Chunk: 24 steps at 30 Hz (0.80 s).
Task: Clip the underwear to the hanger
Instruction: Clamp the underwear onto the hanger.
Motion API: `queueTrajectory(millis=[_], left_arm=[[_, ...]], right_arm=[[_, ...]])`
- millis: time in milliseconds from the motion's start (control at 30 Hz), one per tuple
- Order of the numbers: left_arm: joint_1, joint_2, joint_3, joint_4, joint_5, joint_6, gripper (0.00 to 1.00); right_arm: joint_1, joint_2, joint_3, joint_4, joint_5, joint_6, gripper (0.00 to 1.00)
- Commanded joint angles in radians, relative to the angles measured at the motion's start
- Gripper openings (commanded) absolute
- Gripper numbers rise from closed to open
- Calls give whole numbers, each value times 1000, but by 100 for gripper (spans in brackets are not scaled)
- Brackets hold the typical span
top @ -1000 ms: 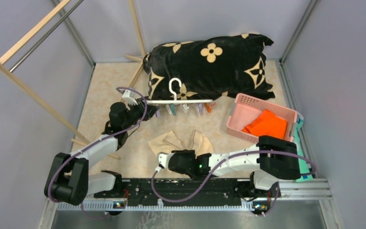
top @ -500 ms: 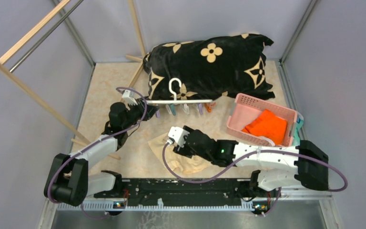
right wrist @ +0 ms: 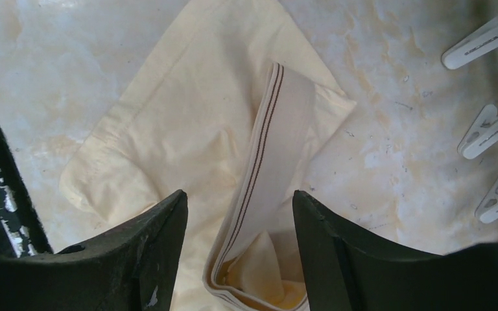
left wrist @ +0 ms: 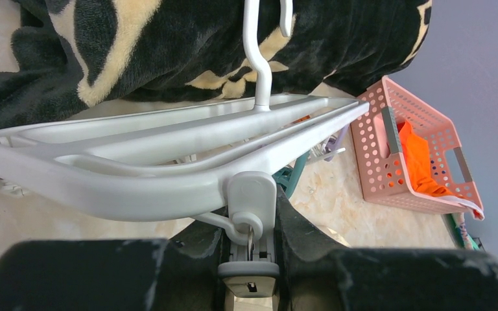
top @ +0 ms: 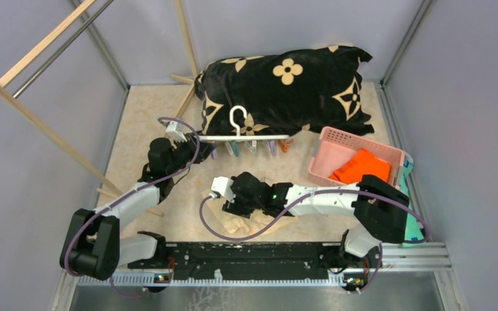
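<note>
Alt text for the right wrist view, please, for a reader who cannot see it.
The right gripper, black fingers open, is poised over the cream fabric underwear, whose striped waistband fold lies between the fingers. The underwear lies crumpled on a beige marbled table, with white plastic clips at the right edge.
</note>
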Motion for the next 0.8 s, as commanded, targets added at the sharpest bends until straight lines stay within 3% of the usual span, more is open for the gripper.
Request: queueTrajectory(millis=[0, 467, 767], left_arm=[[6, -15, 30, -15, -10, 18, 0], [8, -18, 22, -15, -8, 22, 0], [9, -16, 21, -15, -8, 24, 0]], right_arm=[[-6, 38, 47, 76, 70, -22, 61], [-20, 129, 87, 102, 141, -51, 57], [-42, 158, 89, 104, 165, -34, 33]])
